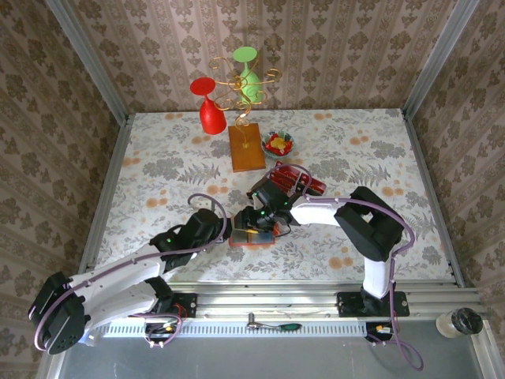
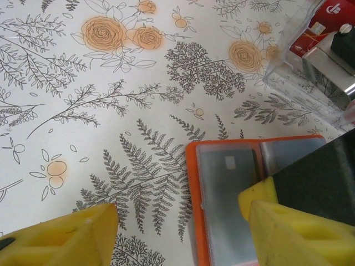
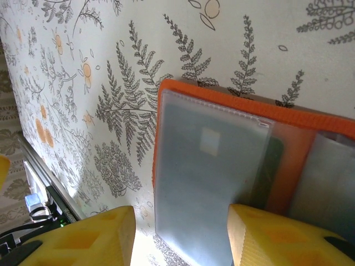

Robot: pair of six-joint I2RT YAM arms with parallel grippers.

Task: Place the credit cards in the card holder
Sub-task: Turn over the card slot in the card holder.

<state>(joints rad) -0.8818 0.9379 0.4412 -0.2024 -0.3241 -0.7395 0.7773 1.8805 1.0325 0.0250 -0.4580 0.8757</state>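
Note:
The orange card holder (image 1: 254,240) lies open on the table between both grippers. Its clear sleeve (image 3: 199,183) has a dark card with a pale square showing through it. My left gripper (image 2: 183,238) is open, one yellow finger above the table and the other over the holder (image 2: 194,194). My right gripper (image 3: 180,238) is also open, straddling the sleeve's lower end, with its right finger (image 3: 277,238) over the holder (image 3: 310,119). The red credit cards (image 1: 306,181) sit in a clear plastic box (image 2: 294,72) behind the right gripper (image 1: 264,218).
A brown wooden block (image 1: 246,148) stands at the back, with a small bowl of candies (image 1: 278,143) beside it. Red (image 1: 211,110) and green (image 1: 248,75) glasses hang on a gold wire stand. A metal rail edges the table (image 1: 355,150) in front.

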